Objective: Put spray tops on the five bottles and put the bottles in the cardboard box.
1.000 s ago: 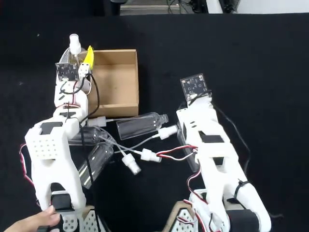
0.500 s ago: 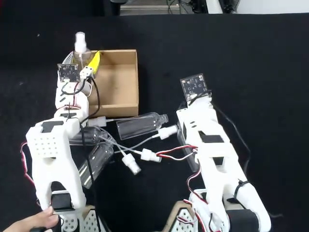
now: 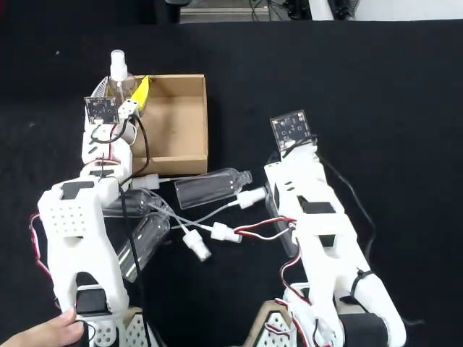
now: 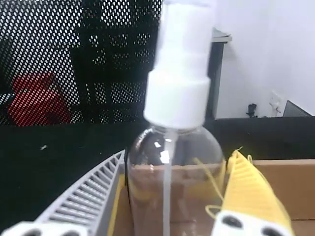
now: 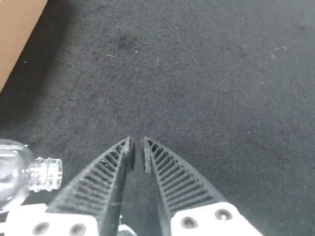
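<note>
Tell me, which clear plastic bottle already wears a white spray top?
The capped bottle between the left hand's open fingers, at the cardboard box's far corner; the bottle lying beside the box has a bare neck.

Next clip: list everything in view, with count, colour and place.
Capped bottle: one, clear with white spray top, at the box's far left corner.
Lying bottles: three seen, clear, on the table near the box.
Loose spray tops: four, white, among those bottles.
Cardboard box: one, brown, far left.
Table: one, black.
Person's hand: one, at the left arm's base.
Left gripper: grey and yellow, open around the capped bottle.
Right gripper: shut, holding nothing, over the table.
</note>
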Controlling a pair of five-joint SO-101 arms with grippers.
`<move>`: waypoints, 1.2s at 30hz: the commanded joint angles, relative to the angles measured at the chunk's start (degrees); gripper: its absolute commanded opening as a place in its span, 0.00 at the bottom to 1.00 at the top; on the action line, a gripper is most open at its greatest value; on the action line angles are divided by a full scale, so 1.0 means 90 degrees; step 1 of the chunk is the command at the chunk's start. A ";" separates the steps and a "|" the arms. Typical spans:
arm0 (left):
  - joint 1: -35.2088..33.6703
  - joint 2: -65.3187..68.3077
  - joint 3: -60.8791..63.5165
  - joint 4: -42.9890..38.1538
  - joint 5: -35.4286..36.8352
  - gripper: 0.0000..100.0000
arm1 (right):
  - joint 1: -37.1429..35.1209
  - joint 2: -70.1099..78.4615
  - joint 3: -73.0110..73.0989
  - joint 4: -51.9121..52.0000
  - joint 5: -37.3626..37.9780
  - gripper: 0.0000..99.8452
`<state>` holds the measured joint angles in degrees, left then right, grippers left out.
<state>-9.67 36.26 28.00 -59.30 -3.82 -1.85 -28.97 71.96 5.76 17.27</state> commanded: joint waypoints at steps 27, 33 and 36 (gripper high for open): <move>-0.0112 -0.6447 0.5280 0.0361 -0.0029 0.30 | 0.0107 -0.0161 -0.0015 -0.0430 -0.0039 0.01; -0.0308 -0.8449 0.5817 0.2745 0.0010 0.30 | 0.0088 -0.0161 -0.0015 -0.0430 -0.0039 0.01; -0.0415 -0.9534 0.5690 0.4620 -0.0010 0.30 | 0.0088 -0.0161 0.0073 -0.0498 -0.0039 0.01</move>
<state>-11.69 -36.35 80.75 -37.76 -3.82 -1.85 -28.97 72.22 3.65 17.27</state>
